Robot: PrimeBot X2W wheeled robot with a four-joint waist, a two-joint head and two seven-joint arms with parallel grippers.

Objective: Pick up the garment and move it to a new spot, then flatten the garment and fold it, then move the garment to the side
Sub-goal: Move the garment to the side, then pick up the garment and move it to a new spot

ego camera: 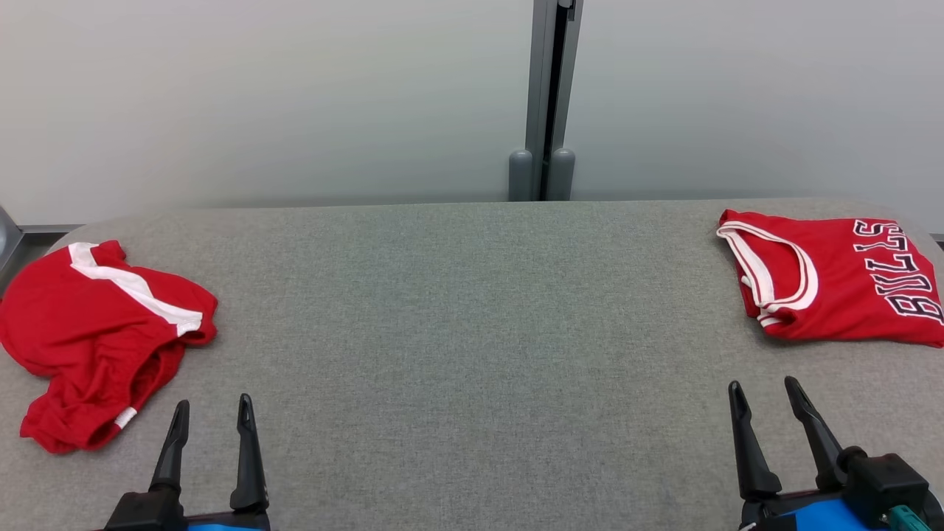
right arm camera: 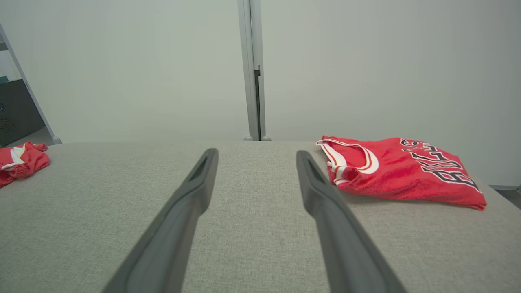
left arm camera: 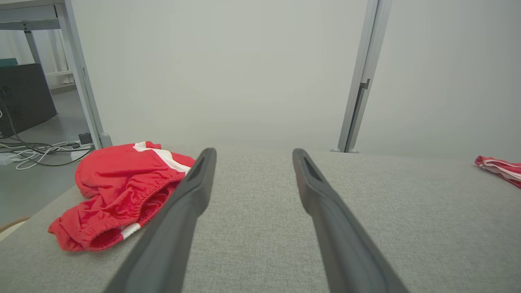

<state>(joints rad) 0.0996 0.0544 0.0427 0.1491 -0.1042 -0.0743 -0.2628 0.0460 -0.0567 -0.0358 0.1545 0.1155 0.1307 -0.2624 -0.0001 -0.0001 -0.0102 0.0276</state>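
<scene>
We start with empty fingers (ego camera: 248, 457) over the bench (ego camera: 472, 332).
Our left gripper (ego camera: 214, 402) and right gripper (ego camera: 762, 383) stand wide open, holding nothing; the crumpled red garment (ego camera: 103, 339), probably shorts, lies just left of the left one. Pinching one layer could drag it bunched.

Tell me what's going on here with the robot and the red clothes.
Nothing is being handled right now. The left gripper and right gripper hover open and empty over the near edge of the grey table. Crumpled red shorts lie at its left end, beside the left gripper, not yet picked up. A red jersey lies folded at the far right. The shorts look like the next piece to fold.
</scene>
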